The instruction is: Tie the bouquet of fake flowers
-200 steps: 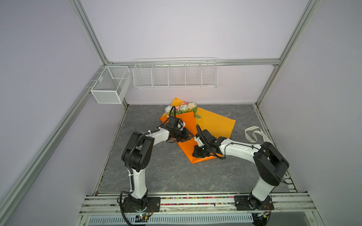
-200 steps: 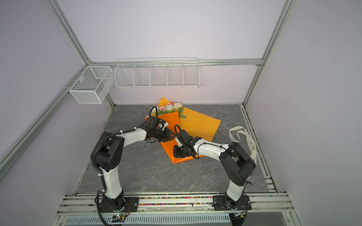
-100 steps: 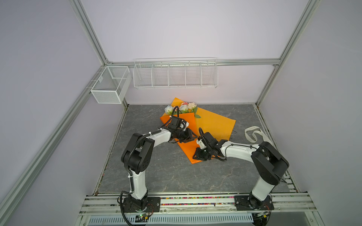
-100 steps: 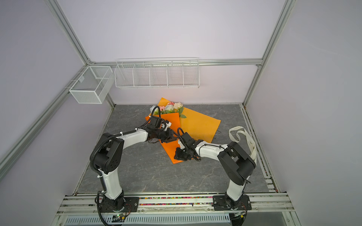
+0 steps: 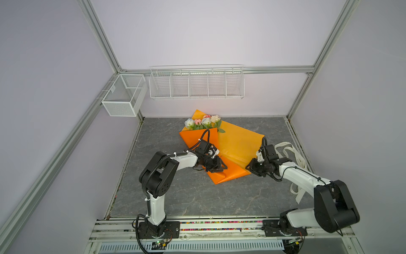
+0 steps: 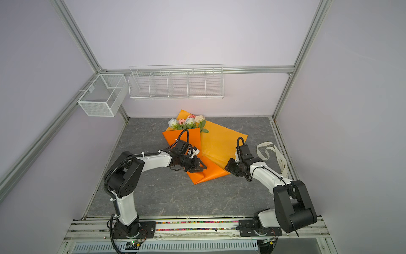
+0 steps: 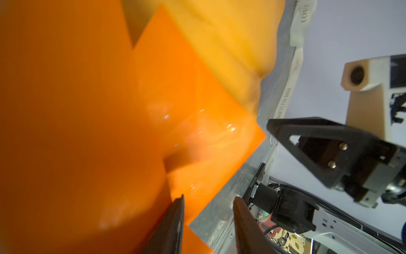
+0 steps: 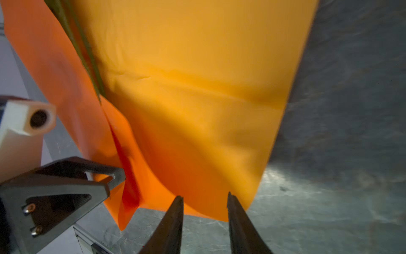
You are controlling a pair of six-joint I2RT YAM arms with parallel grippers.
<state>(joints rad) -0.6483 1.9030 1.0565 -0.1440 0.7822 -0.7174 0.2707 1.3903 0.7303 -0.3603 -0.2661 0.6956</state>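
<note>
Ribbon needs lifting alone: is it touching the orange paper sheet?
Apart. The left wrist view shows a strip of grey table between the ribbon and the orange paper sheet.

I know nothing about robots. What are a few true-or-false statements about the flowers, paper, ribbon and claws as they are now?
1. The bouquet of fake flowers lies on the orange paper. True.
2. The ribbon is tied round the stems. False: it lies loose on the table, apart from the bouquet.
3. The right gripper pinches the paper. False: its jaws stand apart.
4. The left gripper is at the paper's near end, away from the blooms. True.
</note>
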